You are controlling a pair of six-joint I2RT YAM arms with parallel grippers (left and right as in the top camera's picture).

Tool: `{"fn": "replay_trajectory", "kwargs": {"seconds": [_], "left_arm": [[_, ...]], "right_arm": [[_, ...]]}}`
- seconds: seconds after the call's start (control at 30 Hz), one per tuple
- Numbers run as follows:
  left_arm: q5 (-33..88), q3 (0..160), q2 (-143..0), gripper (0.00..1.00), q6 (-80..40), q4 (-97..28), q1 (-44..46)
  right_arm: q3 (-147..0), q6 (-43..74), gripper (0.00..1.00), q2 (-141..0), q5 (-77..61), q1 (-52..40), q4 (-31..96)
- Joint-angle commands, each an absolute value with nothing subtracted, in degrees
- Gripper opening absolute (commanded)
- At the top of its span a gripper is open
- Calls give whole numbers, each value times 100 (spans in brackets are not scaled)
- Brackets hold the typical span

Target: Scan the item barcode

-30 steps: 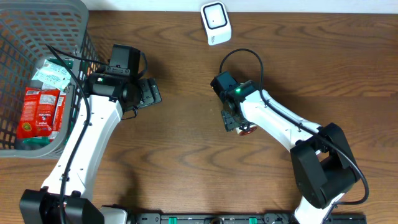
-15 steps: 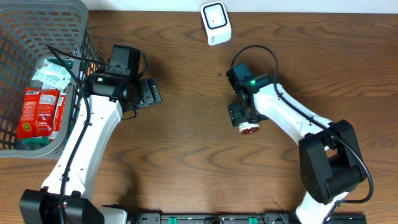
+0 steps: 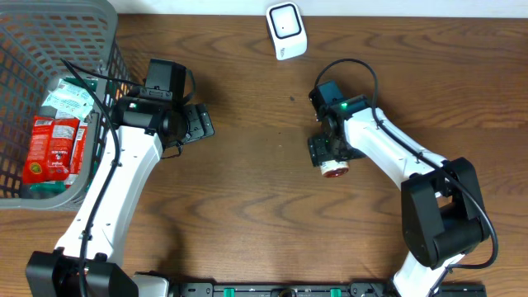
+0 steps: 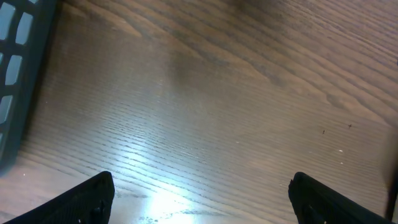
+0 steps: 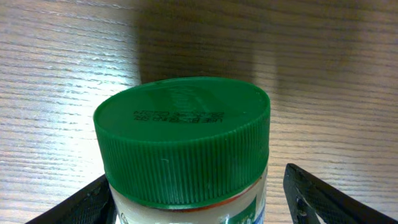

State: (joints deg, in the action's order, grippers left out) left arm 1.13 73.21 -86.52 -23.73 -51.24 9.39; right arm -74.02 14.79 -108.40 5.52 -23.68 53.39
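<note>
While straddling the green-lidded jar [image 5: 183, 140] mid-bench [image 3: 247, 239], short of the far-edge scanner [image 3: 286, 30], right end effector [image 5: 198, 199] released. Left end effector [image 4: 202, 196] released. Likely grasping step; next, close right end effector on jar.

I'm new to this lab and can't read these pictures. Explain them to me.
Two white robot arms sit at a wooden table. One picture looks down from above; the other two come from cameras on each wrist. A grey basket of packets stands at the left, a white scanner at the far edge. The left gripper is open over bare wood. The right gripper straddles a green-lidded jar, with a gap at one finger, so it seems not clamped.
</note>
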Motion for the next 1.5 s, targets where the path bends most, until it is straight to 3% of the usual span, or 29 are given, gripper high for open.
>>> {"fn": "replay_trajectory", "kwargs": {"seconds": [0.0, 0.3, 0.7, 1.07, 1.23, 1.47], "left_arm": [[78, 7323, -8648, 90, -2320, -5162, 917], [78, 7323, -8648, 90, -2320, -5162, 917], [78, 7323, -8648, 90, -2320, -5162, 917], [78, 7323, -8648, 90, -2320, -5162, 917], [78, 7323, -8648, 90, -2320, -5162, 917], [78, 7323, -8648, 90, -2320, -5162, 917]], "right_arm": [[-7365, 1345, 80, -10903, 615, -2329, 5402], [-7548, 1256, 63, -10827, 569, -2329, 5605], [-7618, 1013, 75, -10565, 624, -2342, 5771], [-8479, 910, 75, -10558, 392, -2609, 6438], [-8503, 928, 85, -10565, 454, -2989, 6643], [-8355, 1544, 74, -10565, 1072, -3551, 6648]]}}
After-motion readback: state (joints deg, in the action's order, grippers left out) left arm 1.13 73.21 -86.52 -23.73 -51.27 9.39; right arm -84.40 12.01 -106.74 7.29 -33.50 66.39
